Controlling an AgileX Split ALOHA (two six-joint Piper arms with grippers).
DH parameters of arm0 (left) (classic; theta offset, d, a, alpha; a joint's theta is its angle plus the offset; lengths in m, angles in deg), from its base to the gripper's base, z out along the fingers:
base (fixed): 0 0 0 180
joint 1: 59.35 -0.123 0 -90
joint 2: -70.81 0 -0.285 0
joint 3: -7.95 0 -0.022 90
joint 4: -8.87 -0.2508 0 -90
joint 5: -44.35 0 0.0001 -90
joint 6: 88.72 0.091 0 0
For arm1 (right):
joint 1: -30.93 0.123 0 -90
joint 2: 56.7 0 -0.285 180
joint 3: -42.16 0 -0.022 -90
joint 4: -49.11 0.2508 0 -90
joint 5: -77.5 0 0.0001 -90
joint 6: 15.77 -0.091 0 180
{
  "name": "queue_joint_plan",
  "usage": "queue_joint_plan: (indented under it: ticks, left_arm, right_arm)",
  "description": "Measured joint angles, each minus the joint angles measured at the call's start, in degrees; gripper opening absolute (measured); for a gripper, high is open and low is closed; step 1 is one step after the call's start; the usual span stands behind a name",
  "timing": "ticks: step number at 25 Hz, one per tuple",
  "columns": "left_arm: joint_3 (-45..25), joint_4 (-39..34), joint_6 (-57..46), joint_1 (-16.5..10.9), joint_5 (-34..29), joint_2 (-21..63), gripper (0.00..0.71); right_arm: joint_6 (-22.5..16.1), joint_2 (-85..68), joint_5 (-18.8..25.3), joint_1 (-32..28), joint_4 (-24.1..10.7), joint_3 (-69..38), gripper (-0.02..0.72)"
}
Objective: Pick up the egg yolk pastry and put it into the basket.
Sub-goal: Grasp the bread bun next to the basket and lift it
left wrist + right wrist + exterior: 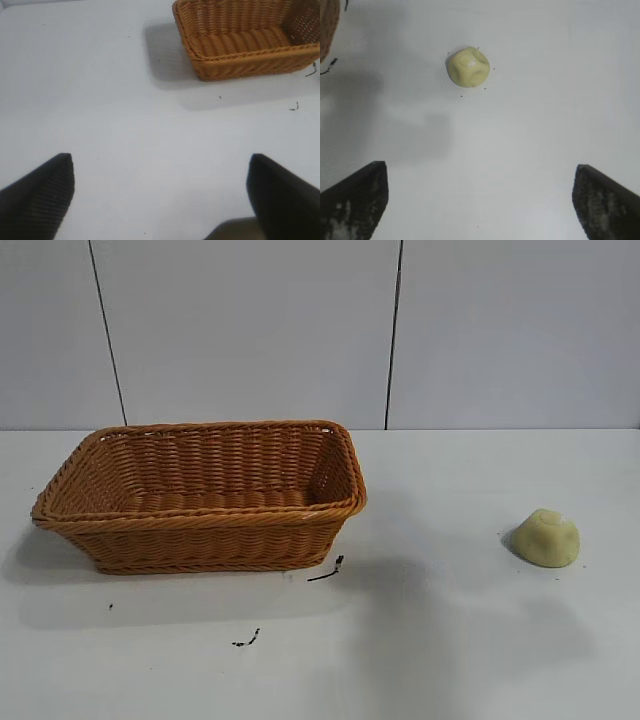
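Observation:
The egg yolk pastry (547, 538), a small pale yellow dome, sits on the white table at the right; it also shows in the right wrist view (468, 66). The orange-brown woven basket (200, 525) stands at the left, and shows in the left wrist view (240, 60). Neither arm shows in the exterior view. My right gripper (480, 172) is open and empty, above the table, with the pastry well ahead of its fingertips. My left gripper (161, 162) is open and empty over bare table, apart from the basket.
Small black marks (327, 571) lie on the table just in front of the basket's right corner, and another mark (247, 640) lies nearer the front. A grey panelled wall stands behind the table. A corner of the basket (327, 25) shows in the right wrist view.

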Motion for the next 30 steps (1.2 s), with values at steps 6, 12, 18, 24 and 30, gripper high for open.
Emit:
queue_joint_plan:
  ticks: [6, 12, 18, 24, 30]
  left_arm:
    - [0.00, 0.00, 0.00, 0.00, 0.00, 0.00, 0.696]
    - [0.00, 0.00, 0.00, 0.00, 0.00, 0.00, 0.696]
    - [0.00, 0.00, 0.00, 0.00, 0.00, 0.00, 0.696]
    - [0.00, 0.00, 0.00, 0.00, 0.00, 0.00, 0.696]
    - [0.00, 0.00, 0.00, 0.00, 0.00, 0.00, 0.696]
  right_arm:
    - [0.70, 11.41, -0.10, 0.00, 2.87, 7.40, 0.693]
    - [1.52, 14.69, -1.08, 2.72, 2.87, 7.86, 0.693]
    - [-0.13, 18.07, -6.90, 4.02, 1.43, 7.91, 0.693]
    - [-3.08, 23.49, -12.20, 3.54, -1.24, 8.47, 0.693]
    - [-3.09, 29.91, -15.68, 3.54, -1.46, 8.47, 0.693]
